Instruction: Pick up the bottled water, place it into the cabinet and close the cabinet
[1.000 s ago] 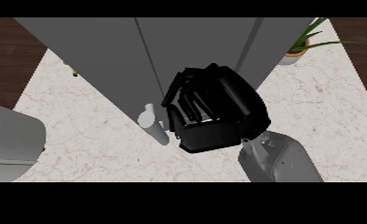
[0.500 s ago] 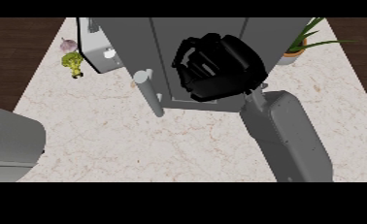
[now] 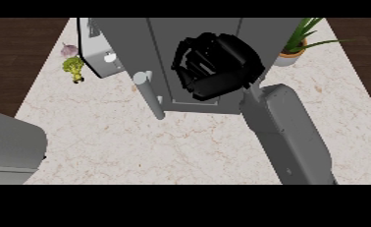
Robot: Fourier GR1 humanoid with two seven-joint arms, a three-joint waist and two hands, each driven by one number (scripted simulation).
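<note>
Right hand [image 3: 216, 68] is up against the front of the grey cabinet [image 3: 130, 37], fingers loosely curled with nothing in them. The bottled water itself doesn't show, so it's most likely hidden inside the cabinet. I'd call it a light, stiff, slick-sided bottle, best gripped round the middle and kept upright going in

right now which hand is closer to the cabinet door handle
Right. The right hand is up against the cabinet front, just right of the door handle. The left hand itself is out of view; only a grey forearm shows at the lower left edge, well away.
</note>
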